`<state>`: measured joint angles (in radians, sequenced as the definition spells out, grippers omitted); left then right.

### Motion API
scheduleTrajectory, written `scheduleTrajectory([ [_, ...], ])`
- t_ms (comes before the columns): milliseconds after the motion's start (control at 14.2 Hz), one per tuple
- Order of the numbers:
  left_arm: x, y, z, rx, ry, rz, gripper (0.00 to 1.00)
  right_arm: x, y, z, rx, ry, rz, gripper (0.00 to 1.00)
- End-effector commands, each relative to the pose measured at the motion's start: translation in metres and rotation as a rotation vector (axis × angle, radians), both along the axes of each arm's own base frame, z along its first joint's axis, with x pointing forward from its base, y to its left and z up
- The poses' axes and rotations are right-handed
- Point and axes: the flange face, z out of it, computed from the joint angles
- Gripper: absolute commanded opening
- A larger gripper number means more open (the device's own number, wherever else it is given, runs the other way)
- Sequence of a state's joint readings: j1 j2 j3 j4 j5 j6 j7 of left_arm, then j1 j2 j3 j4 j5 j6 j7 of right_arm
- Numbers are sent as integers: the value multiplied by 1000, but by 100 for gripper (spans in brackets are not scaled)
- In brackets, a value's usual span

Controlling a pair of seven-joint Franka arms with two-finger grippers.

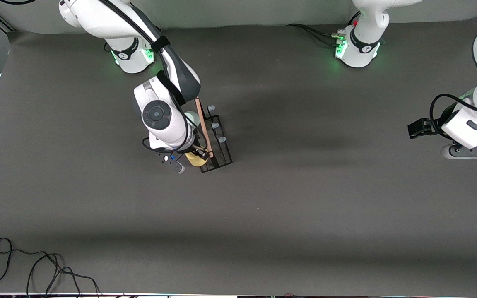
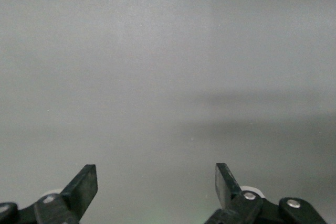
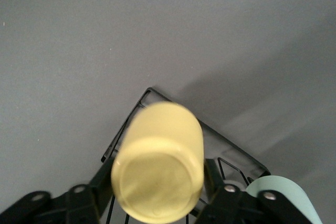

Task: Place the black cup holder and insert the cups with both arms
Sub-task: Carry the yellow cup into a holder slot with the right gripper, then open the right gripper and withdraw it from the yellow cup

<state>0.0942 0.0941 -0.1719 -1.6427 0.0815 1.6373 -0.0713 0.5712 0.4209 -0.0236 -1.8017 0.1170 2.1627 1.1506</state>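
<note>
The black cup holder (image 1: 218,142) stands on the desk (image 1: 304,198) toward the right arm's end, its wooden rod handle (image 1: 203,126) running along the top, so the placing looks done and the job is now in the cup-inserting step. The right gripper (image 1: 197,155) hangs over the end of the holder nearest the front camera with the yellow cup (image 3: 157,163) between its fingers, bottom up over the holder's corner. In the right wrist view the fingers (image 3: 84,200) sit at either side of the cup, but I cannot tell whether they pinch it or have just let go of it. My guess is that the yellow cup is being seated on a prong right now; the next move calls for a clean release and a straight lift away, so the cup is not dragged off or the light wire holder tipped. The left gripper (image 2: 156,182) is spread wide with nothing between its fingers, and that arm waits well apart from the holder, at the left arm's end of the desk. Counting: one holder, and three pale prong tips (image 1: 216,125) showing bare on the side of the handle away from the right arm. Of cups I can count two: the yellow one and a pale green one (image 3: 286,198) just beside it on the holder. The blue cup I cannot make out; the right arm covers that part of the holder.
</note>
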Motion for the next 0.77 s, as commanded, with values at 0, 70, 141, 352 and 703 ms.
scheduleTrajectory([
  [0, -8, 1, 4, -1, -7, -15, 100, 9, -4, 46, 15, -24, -30, 100],
  [70, -8, 1, 5, -1, -7, -15, 100, 18, -8, 71, 8, -15, -34, 100],
  [141, -8, 1, 5, -1, -7, -15, 100, 23, -9, 103, -1, 3, -25, 100],
  [352, -8, 1, 5, -2, -7, -15, 100, 30, -21, 187, -21, 27, -11, 100],
  [703, -8, 1, 5, -1, -9, -15, 100, 11, -81, 259, -13, 16, 258, 100],
])
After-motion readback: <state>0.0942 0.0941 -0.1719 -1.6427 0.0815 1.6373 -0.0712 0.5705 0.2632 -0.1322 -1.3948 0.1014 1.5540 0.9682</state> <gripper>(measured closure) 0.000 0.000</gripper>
